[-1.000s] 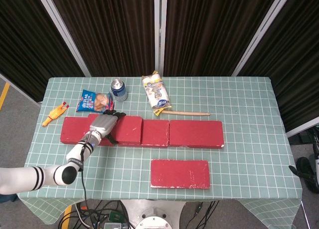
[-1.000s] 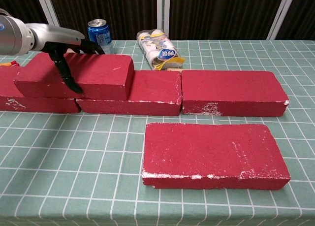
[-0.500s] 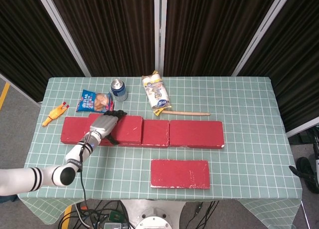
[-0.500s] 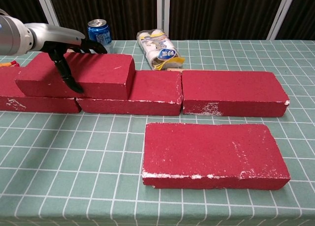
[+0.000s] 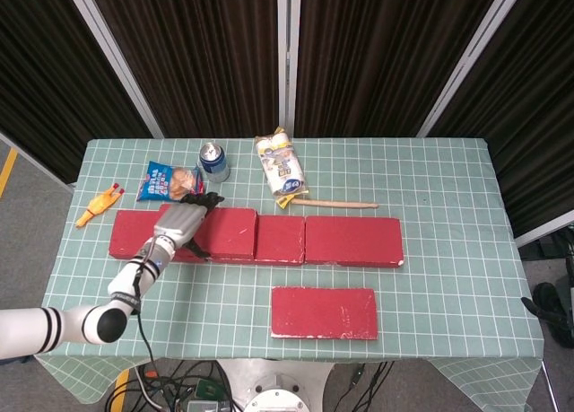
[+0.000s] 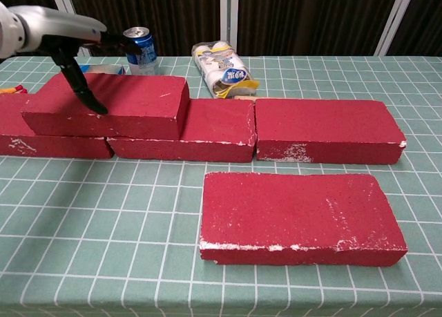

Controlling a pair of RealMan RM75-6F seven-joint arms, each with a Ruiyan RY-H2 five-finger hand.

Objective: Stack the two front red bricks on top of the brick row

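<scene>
A row of red bricks runs across the middle of the table. One red brick lies stacked on the row's left part, bridging two bricks; it also shows in the head view. My left hand hovers just above this brick's left end with its fingers apart, holding nothing; its thumb points down toward the top face. The head view shows the left hand over the same brick. A second red brick lies flat alone in front of the row, also in the head view. My right hand shows at the right edge of the head view.
Behind the row stand a blue soda can, a blue snack bag, a wrapped food pack and a wooden stick. A yellow toy chicken lies at the far left table edge.
My left hand has let go of the stacked brick and lifted up and back off it. The brick stays on the row.
</scene>
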